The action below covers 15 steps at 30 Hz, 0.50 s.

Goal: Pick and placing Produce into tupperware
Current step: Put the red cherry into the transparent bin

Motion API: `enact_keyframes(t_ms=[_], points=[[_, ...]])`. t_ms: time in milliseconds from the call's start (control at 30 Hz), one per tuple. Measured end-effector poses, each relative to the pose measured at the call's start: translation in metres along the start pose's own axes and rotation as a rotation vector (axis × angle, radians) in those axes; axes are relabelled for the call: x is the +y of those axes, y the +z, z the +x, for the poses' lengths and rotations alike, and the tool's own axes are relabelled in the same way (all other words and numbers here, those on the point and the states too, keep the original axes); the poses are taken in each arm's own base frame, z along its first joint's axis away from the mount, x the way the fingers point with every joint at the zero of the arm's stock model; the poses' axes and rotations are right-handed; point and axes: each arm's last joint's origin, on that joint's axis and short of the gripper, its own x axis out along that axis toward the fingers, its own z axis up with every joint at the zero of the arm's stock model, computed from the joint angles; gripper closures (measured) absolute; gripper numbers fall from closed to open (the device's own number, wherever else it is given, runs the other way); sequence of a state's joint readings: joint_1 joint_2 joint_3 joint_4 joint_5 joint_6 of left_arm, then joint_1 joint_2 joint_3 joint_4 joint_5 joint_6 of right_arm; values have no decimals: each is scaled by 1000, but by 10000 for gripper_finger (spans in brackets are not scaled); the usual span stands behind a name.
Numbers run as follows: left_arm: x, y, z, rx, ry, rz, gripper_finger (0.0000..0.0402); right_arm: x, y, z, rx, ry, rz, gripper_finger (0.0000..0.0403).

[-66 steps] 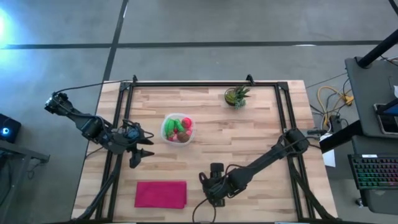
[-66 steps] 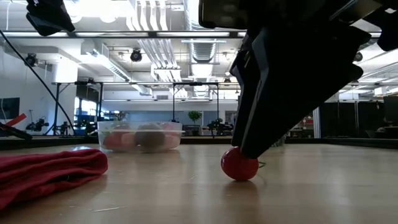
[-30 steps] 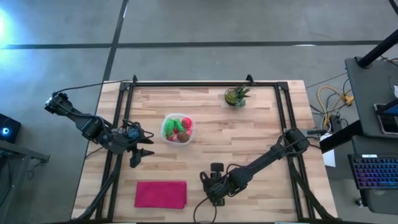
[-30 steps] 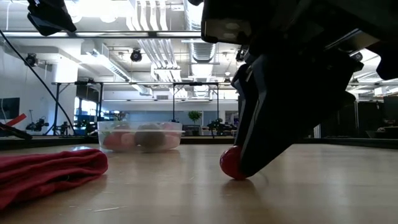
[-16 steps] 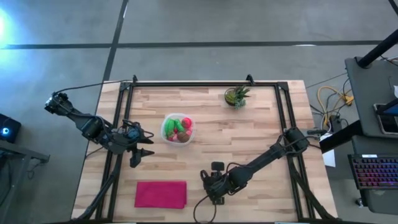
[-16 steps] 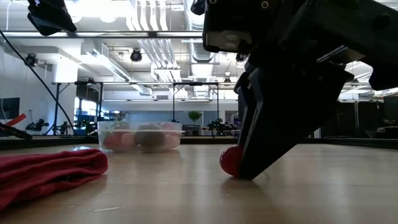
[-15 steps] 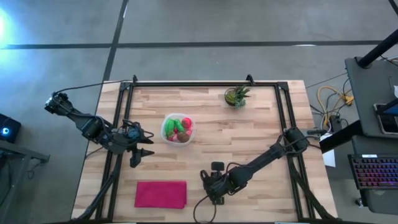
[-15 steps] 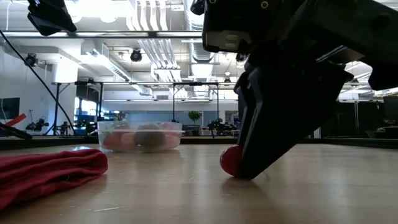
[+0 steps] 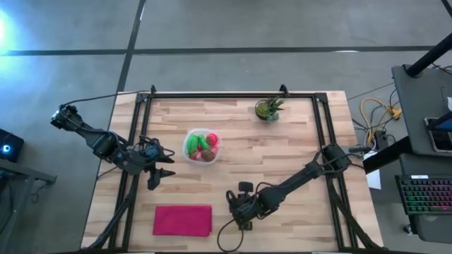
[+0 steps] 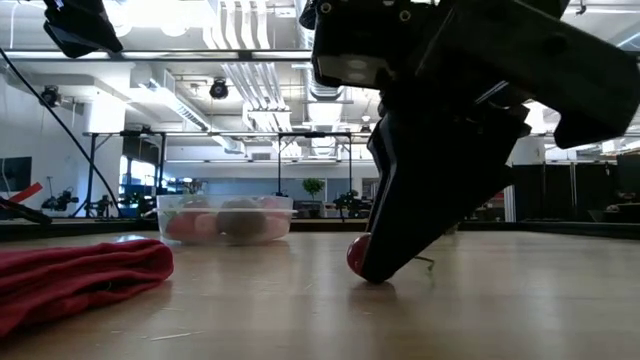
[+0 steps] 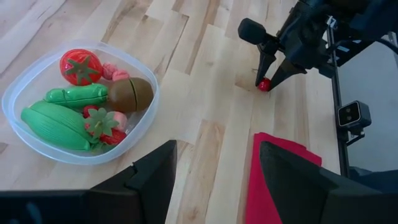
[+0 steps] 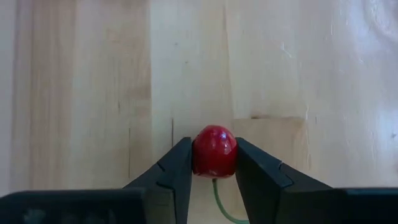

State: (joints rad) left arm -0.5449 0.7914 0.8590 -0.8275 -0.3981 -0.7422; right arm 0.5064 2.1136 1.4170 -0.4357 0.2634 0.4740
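A small red cherry with a green stem lies on the wooden table near its front edge. It also shows in the low view and the left wrist view. My right gripper points down over it and is shut on it. The clear tupperware stands at the table's middle left. It holds green oblong pieces, a tomato, a brown kiwi and a strawberry. My left gripper waits open and empty at the table's left edge. My right gripper pinches the cherry's two opposite sides between its two fingertips. The fingers come from above, slanting down. The cherry's underside seems to rest on the table, and its stem trails back between the fingers.
A flat magenta cloth lies at the front left, beside my right gripper. A spiky green potted plant stands at the far edge. Black frame rails run along the table's sides.
My right gripper has shifted a little toward the table's left edge, staying low over the table. The cherry has moved along with it.
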Motion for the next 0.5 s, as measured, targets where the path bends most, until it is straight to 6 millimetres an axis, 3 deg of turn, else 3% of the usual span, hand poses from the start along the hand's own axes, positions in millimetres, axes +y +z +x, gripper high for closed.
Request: enact_keyframes(t_ms=[267,500], points=[[0,0,0,0,0,0,188,-12,29,-11,-71,13,104,300],[0,0,0,0,0,0,188,-62,79,-34,-211,-46,229,294]])
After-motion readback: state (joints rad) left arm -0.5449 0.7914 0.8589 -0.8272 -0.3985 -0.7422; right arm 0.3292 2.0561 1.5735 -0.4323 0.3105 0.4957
